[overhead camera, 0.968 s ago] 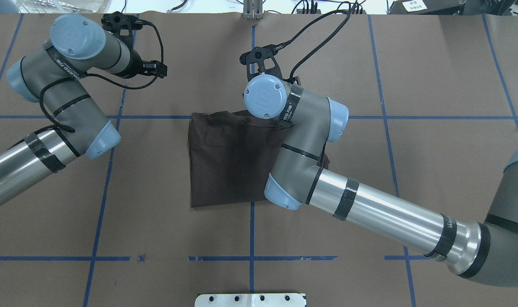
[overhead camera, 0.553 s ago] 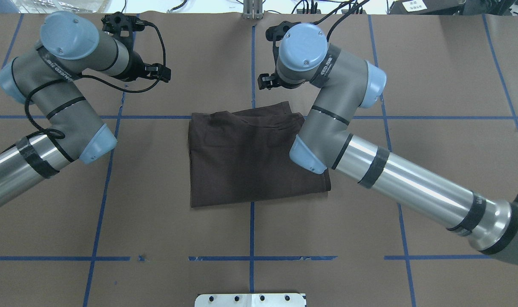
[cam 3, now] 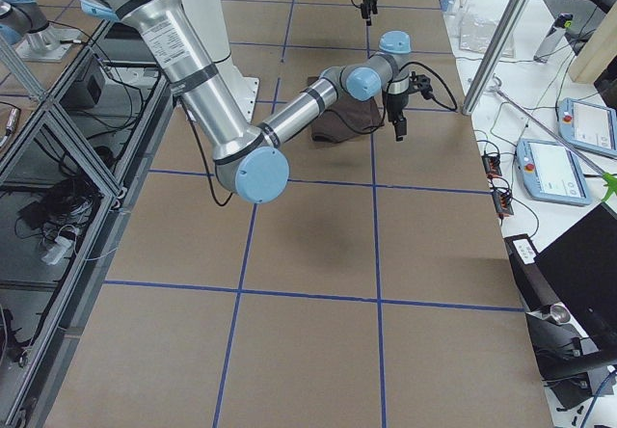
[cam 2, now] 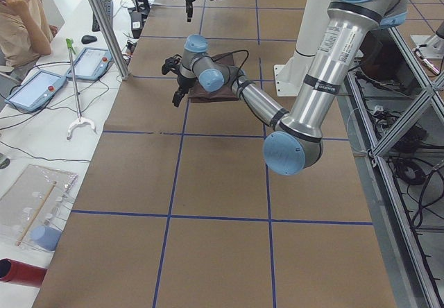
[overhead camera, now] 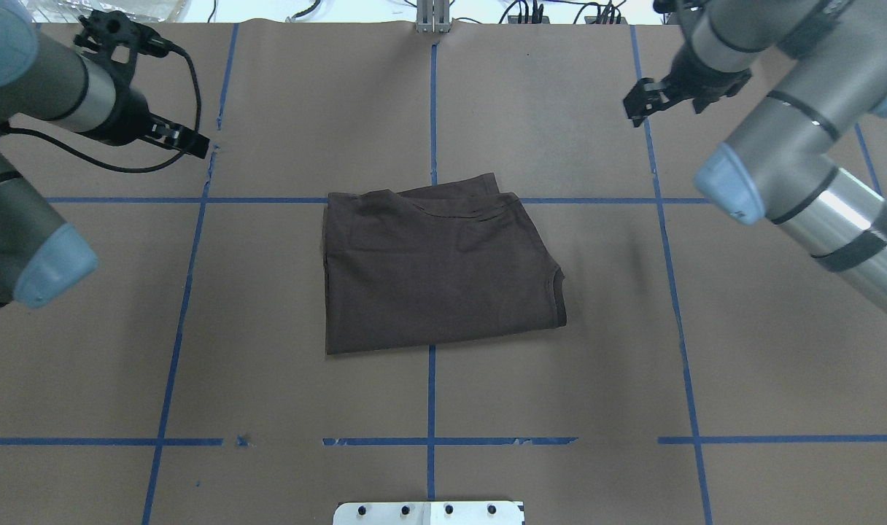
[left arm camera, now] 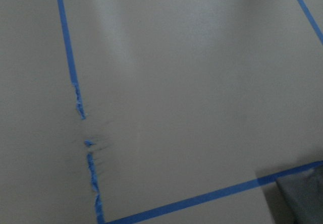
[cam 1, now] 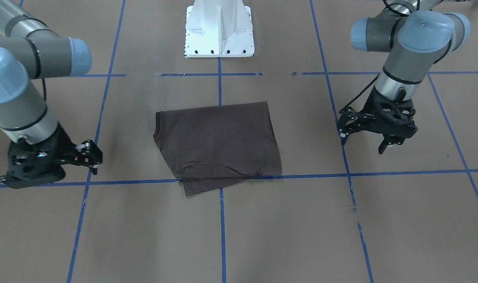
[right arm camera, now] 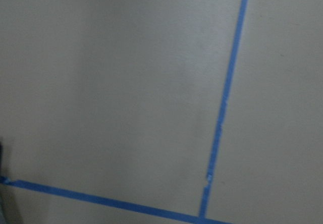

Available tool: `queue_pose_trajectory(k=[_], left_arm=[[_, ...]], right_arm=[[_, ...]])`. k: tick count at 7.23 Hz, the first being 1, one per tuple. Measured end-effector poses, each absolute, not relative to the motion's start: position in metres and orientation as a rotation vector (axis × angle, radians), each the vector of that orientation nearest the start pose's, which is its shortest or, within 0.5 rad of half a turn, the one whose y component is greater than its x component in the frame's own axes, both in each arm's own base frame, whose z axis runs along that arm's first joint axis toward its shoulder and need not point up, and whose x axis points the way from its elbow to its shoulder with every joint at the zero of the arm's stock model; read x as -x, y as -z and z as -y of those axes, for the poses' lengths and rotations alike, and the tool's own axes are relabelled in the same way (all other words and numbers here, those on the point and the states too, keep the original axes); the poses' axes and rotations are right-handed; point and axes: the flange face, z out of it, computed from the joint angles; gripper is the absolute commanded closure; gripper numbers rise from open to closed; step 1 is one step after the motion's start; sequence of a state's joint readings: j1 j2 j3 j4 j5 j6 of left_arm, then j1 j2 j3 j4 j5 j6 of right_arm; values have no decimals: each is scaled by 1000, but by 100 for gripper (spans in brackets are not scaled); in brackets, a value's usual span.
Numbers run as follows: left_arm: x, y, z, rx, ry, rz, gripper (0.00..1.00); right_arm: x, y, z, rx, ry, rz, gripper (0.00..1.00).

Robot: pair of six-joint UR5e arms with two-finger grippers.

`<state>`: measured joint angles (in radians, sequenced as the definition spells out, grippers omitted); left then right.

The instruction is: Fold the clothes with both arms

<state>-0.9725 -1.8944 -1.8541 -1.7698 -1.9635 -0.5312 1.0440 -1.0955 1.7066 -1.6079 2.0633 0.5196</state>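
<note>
Left claw (overhead camera: 192,142): fingers apart, empty, hanging over bare worktop (overhead camera: 706,379) at the far left, well clear of the cloth. Its wrist cam shows brown paper, blue tape (left arm camera: 68,57) and a corner of the cloth.

Shirt (overhead camera: 436,270): dead centre of the worktop, lying flat, straddling the centre tape line. It is folded to a rough rectangle. A lower layer (overhead camera: 462,184) pokes out past the far edge, so the stack isn't square. The collar (overhead camera: 558,281) sits on its right edge.

Handling, my read:
- Light, limp knit with zero stiffness, so it will drape and sag from any single pinch point.
- Layers will probably slide on each other, so a grip on the top ply alone would peel the fold open.
- Not fragile, so a firm pinch is fine.
- Best hold is two corners of one edge, one per claw, with the lower finger slid under the whole stack.
- The left edge looks cleanest. The far edge is staggered and the collar side is lumpy, so I'd avoid both.

Right claw (overhead camera: 666,106): fingers apart, empty, over bare worktop at the far right, well away from the shirt. Its wrist cam shows only paper and tape.
</note>
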Motion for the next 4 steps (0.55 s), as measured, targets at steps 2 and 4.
queue_pose_trajectory(k=[2,4], left_arm=[[-139,-395,536,-490,-354,-666,0],[-27,-473,511,-442,-347,-642,0]], right_arm=[[124,-419,566,-197,200,711,0],[23,-532,501,-116,203,725,0]])
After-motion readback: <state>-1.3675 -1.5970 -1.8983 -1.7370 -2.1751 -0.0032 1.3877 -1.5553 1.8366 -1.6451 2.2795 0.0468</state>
